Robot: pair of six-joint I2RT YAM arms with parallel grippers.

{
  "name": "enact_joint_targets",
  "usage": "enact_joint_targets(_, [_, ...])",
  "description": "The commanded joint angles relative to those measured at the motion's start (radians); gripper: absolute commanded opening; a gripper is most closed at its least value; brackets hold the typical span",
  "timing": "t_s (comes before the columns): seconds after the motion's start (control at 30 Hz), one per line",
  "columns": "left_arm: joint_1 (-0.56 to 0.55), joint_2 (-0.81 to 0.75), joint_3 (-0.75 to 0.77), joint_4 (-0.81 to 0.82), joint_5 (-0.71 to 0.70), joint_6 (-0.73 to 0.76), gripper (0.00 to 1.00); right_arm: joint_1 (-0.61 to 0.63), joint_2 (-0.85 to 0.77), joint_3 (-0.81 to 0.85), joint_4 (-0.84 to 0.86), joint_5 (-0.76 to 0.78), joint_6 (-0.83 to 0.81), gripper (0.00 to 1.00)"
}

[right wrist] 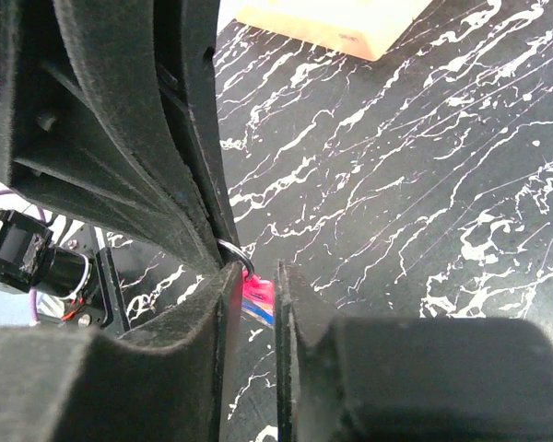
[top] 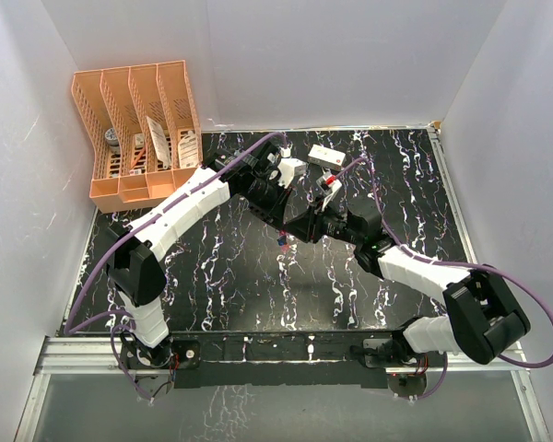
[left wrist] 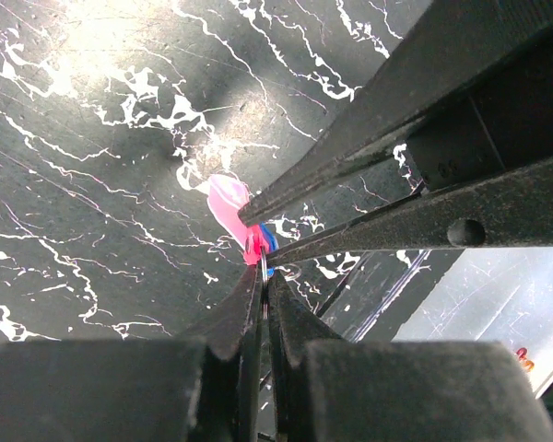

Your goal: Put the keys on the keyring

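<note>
L gripper [left wrist: 261,276], R gripper [right wrist: 255,274] jammed tip-to-tip; rack [top: 138,120] far-L; near table [top: 258,295] free.

place: robot lab cell | evidence: white enclosure walls [top: 350,55]; marbled tabletop [top: 221,276]; bolted arms [top: 180,212]

Keys: 2, bunched together above the table near its middle.

Pink key [left wrist: 227,204]: slim, translucent magenta, with its free end pointing up-left in the left wrist view.

Blue key [left wrist: 268,241]: only part of the blue head shows, touching the pink key.

Both keys sit between the tips of the right gripper [right wrist: 256,278].

Keyring [right wrist: 240,251]: a thin silvery loop, mostly hidden, pinched at the tip of the left gripper [left wrist: 263,274], just beside the keys.
</note>
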Motion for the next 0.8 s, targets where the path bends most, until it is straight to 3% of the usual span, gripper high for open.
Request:
enact_joint_targets(0.0, [-0.009, -0.059, 0.001, -0.014, 0.081, -0.008, 0.0, 0.003, 0.006, 0.033, 0.101, 0.016, -0.009, 0.15])
enact_joint_targets(0.17, [-0.008, -0.061, -0.004, -0.01, 0.08, -0.01, 0.0, 0.003, 0.005, 0.017, 0.126, 0.026, -0.003, 0.0])
enact_joint_targets(0.53, [-0.008, -0.08, -0.012, 0.028, 0.027, -0.033, 0.01, 0.003, -0.036, -0.028, 0.158, 0.056, -0.008, 0.0])
enact_joint_targets(0.63, [-0.008, -0.087, -0.017, 0.037, 0.02, -0.039, 0.17, 0.003, -0.039, -0.031, 0.162, 0.057, -0.008, 0.0])
enact_joint_targets(0.77, [-0.008, -0.093, -0.022, 0.04, 0.007, -0.045, 0.29, 0.003, -0.045, -0.035, 0.161, 0.063, -0.01, 0.0])
